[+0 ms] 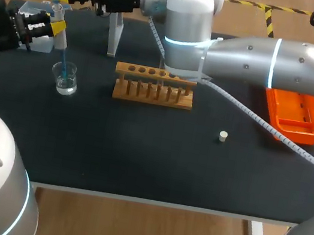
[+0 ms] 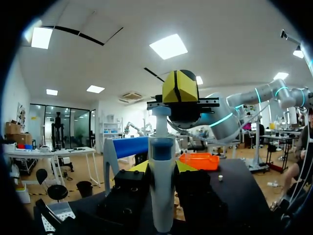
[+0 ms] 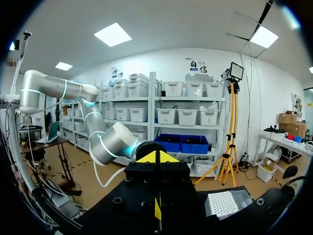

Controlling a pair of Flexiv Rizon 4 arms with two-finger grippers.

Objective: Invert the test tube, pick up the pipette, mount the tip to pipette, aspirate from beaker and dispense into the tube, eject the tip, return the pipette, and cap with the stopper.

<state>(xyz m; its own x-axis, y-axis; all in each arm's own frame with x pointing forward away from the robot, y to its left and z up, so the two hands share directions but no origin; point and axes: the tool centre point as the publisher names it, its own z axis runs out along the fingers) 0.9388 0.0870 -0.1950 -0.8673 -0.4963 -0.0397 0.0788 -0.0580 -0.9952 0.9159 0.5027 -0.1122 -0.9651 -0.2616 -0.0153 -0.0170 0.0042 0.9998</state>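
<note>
Beaker (image 1: pixel 66 79), clear, cylindrical, beneath pipette (image 1: pixel 58 32)

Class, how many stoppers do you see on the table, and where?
1. The stopper lies alone on the table, nearer the front than the wooden rack and left of the orange tray. The right arm may hide others.

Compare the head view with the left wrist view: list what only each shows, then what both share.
Only the head view: the beaker with the blue tip dipped in it, and the wooden rack. Only the left wrist view: the ceiling lights. Both: the pipette, the yellow tips of the right gripper together above its top, the orange tray and the stopper.
</note>
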